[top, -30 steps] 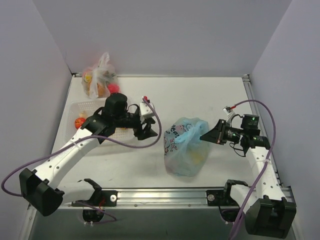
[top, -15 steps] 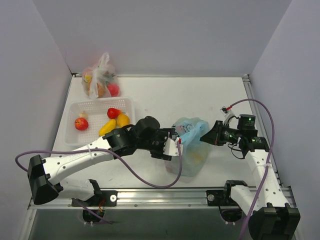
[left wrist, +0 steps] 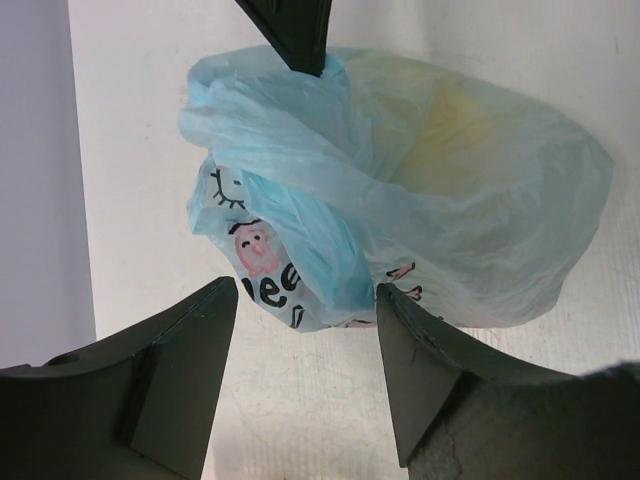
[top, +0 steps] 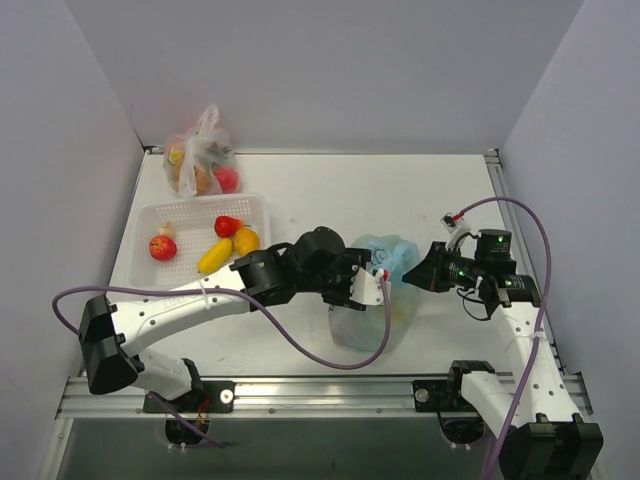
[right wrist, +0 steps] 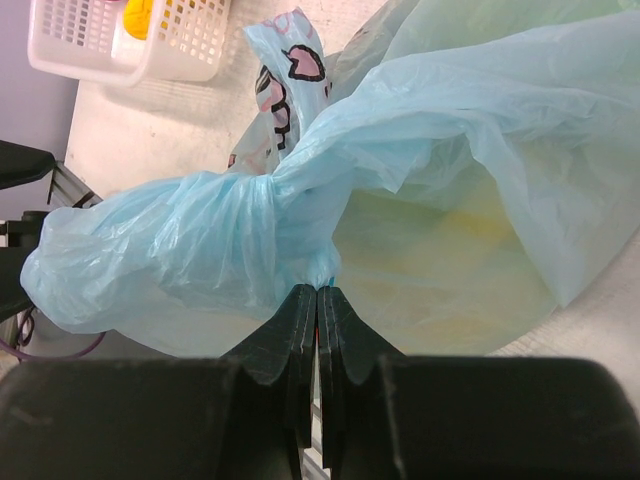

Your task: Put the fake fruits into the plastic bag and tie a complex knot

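**A:** The right gripper is seen pressed shut. A sliver of light-blue film is pinched at its tips, just below the twisted lump of the knot.

**B:** And the left gripper is held spread, nothing clamped. Its fingers are poised to either side of the plastic bag.

**A:** The bag is set on the table between both arms. A yellow fruit is made out through it.

**B:** Tying is judged to be the step in hand, though a banana and a red apple are seen lying in the white basket.

**A:** Next, a loose handle end needs to be caught by the left fingers and drawn against the right's pinch.
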Available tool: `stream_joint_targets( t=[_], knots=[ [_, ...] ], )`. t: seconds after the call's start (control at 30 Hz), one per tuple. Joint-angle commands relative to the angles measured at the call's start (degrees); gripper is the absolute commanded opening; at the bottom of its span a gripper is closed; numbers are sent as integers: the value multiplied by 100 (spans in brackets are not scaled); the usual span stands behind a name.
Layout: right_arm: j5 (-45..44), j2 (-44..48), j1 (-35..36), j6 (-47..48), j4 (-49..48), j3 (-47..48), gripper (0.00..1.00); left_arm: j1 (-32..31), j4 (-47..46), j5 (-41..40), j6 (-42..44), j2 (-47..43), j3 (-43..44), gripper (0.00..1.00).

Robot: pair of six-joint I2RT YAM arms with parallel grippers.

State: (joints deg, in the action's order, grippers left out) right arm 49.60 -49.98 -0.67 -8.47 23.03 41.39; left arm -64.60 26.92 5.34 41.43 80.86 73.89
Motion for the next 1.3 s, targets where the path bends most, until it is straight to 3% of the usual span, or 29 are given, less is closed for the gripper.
stream_joint_targets(
  t=[0.0,0.27,0.37,0.4,0.47,0.5,0.57,0.77,0.87,1.0,1.23,1.27],
  knots=[
    [-65,85,32,118,88,238,0,-70,-257,-34,67,140,372,68],
    [-91,93,172,161,97,291,0,-194,-240,-165,208,413,407,68],
    [-144,102,181,205,123,300,0,-194,-213,-349,225,518,416,64],
    [-188,93,172,240,132,309,0,-185,-213,-446,208,536,451,46],
    [-485,102,181,398,202,344,0,-176,-213,-491,173,527,451,26],
    [-609,111,181,477,237,370,0,-167,-204,-621,146,519,425,10],
    [-1020,128,172,696,343,388,0,-123,-117,-701,85,431,328,0],
    [-1743,190,84,1277,527,616,0,131,366,-763,-433,44,-13,0],
    [-1805,155,-292,1663,641,783,0,386,525,-719,-583,-167,-260,0],
    [-1314,111,-714,2400,791,853,0,650,622,-534,-776,-316,-375,0],
    [-146,-73,-689,3165,957,1108,0,703,613,423,-1058,-185,-130,0],
    [-170,-100,-663,3219,967,1222,5,703,622,467,-1136,-167,-103,0]
  ],
)
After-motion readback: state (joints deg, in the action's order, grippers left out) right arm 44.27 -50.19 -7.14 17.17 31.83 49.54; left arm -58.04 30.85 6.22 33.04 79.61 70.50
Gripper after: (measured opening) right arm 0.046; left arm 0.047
